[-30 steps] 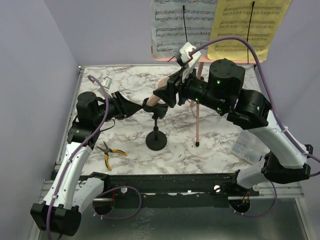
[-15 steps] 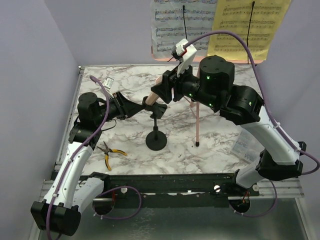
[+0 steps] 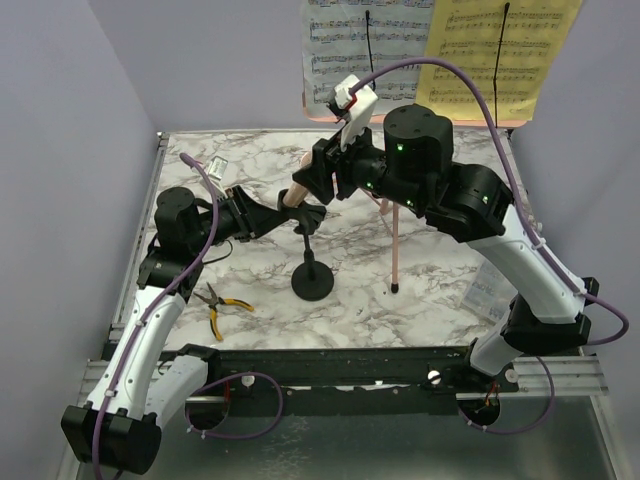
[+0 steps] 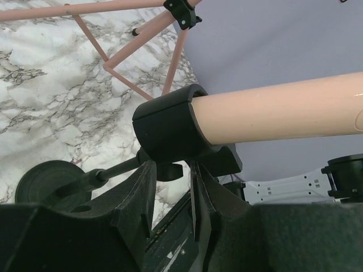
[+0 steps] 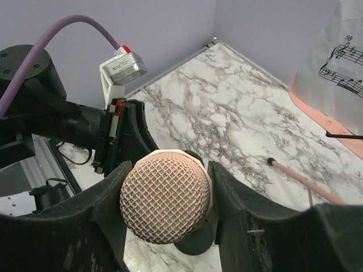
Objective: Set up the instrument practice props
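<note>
As the right hand (image 5: 165,190), clamped on the beige toy microphone (image 4: 278,110), has swung left, its handle now sits in the mic stand clip (image 4: 170,127) just above the left hand (image 4: 170,190), which is at that clip; mounting looks nearly done

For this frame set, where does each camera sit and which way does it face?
Top external: above and behind the bases, looking down at the marble table; both arms show.
Left wrist: on the left arm, looking along the left gripper at the clip of the mic stand; its fingers show.
Right wrist: on the right arm, looking down past the right gripper, clamped on the head of the microphone; the left arm shows too.
Shared: both wrist views show the microphone.
</note>
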`<state>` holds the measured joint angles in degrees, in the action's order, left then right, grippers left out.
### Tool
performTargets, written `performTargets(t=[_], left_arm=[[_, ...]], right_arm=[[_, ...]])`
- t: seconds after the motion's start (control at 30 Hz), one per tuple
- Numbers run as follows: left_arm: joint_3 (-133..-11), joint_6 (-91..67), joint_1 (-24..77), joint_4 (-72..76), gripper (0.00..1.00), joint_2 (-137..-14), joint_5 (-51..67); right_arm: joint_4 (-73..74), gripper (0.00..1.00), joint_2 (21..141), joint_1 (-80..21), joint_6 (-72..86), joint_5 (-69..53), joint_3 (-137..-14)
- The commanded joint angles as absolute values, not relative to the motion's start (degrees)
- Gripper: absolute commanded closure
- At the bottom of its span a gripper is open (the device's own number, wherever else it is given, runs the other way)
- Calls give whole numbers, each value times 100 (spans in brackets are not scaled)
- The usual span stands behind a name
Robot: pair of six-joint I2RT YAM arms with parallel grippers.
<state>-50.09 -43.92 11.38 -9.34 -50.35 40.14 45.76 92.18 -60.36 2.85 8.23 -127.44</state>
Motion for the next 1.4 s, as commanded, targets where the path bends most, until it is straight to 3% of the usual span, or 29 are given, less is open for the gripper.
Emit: performTargets(t=[0.0, 0.1, 0.43, 0.57, 0.8, 1.03, 1.13, 1.23, 1.37], left_arm=[[-5054, -4359, 1165, -783, 64, -4895, 4326], [-5240, -4253, 1160, -816, 64, -4815, 4325], [-5568, -4099, 1163, -862, 63, -4450, 4029], [-5803, -3846, 1168, -829, 54, -4412, 3992], [-6187, -3728, 1218, -202, 39, -4699, 4170], [-6099, -3548, 1282, 555, 36, -4755, 4152], [-6112, -3233, 1327, 744, 33, -4770, 4141], [-6140, -2900, 1402, 939, 29, -4907, 4318], [-6341, -2578, 1633, 993, 29, -5293, 4703]], right_arm=[[5480, 83, 9298, -6016, 53, 610, -12782], [5157, 70, 9220, -6012, 53, 506, -12617], [4034, 64, 9171, -6012, 288, 654, -12259], [4194, 63, 9346, -6016, 282, 655, -12558], [4008, 52, 9380, -6012, 426, 573, -12629], [3760, 47, 9355, -6012, 562, 604, -12594], [3668, 48, 9307, -6012, 607, 551, -12522], [3645, 58, 9300, -6012, 649, 432, -12481], [3688, 62, 9323, -6012, 668, 281, -12507]])
